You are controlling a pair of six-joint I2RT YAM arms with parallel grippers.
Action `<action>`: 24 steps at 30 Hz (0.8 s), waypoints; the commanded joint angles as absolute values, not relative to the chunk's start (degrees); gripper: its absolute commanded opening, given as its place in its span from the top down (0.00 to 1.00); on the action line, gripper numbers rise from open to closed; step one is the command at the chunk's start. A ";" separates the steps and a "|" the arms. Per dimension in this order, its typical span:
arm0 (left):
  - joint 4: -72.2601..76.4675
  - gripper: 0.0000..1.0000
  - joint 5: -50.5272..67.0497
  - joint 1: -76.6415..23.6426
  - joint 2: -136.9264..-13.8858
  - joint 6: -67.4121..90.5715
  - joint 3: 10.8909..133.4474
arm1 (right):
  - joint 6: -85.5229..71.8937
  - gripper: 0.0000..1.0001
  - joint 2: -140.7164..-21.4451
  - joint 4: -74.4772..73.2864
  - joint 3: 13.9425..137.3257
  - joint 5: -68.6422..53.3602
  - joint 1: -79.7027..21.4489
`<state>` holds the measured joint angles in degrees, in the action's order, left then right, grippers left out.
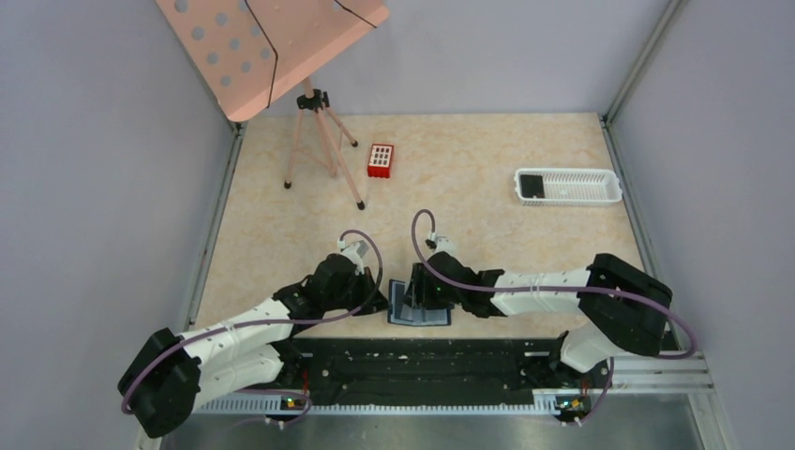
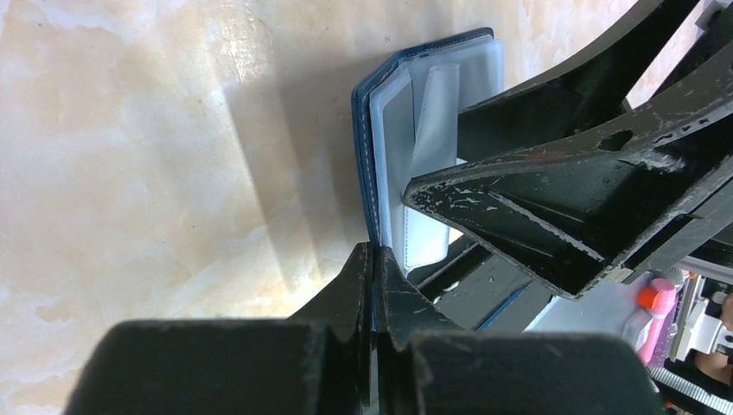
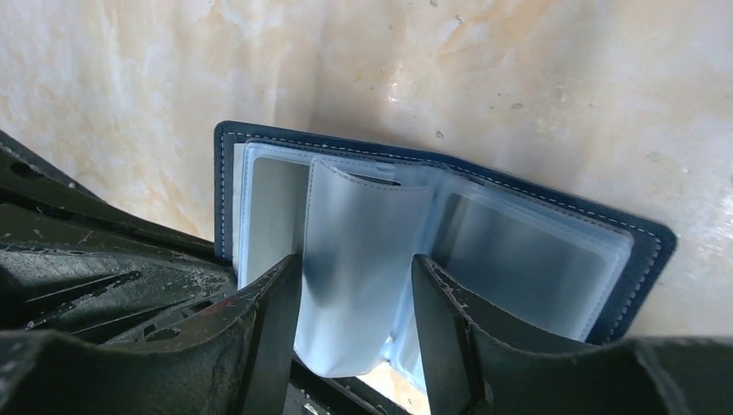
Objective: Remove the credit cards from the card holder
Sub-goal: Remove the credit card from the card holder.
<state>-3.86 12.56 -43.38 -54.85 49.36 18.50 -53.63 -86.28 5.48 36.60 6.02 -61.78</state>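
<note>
The card holder (image 1: 419,305) lies open on the table, at the near edge. The left gripper (image 2: 373,259) is clamped on the holder's blue cover edge and pins it. The right gripper (image 3: 356,264) straddles a translucent pocket sleeve (image 3: 363,233) of the holder, one jaw at each side edge; a firm grip cannot be confirmed. One credit card (image 1: 532,186) lies in the white slotted tray (image 1: 581,200), well apart from the holder, far right. Judgement: extraction is partly done. Whether the pockets hold more cards cannot be told.
</note>
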 commanded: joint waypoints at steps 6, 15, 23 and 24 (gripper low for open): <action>-2.37 1.00 12.48 -43.33 -52.74 49.69 17.89 | -52.37 0.46 -77.50 -15.00 40.14 19.60 -62.75; -2.14 0.99 12.20 -43.33 -52.84 50.58 17.75 | -49.81 0.53 -69.23 -12.31 39.57 16.09 -62.75; -1.49 0.89 12.36 -43.33 -53.43 51.43 17.61 | -49.12 0.56 -70.93 10.13 32.99 3.59 -62.53; -1.20 0.86 12.58 -43.33 -53.51 51.48 17.54 | -49.02 0.57 -72.15 10.26 33.23 3.14 -62.31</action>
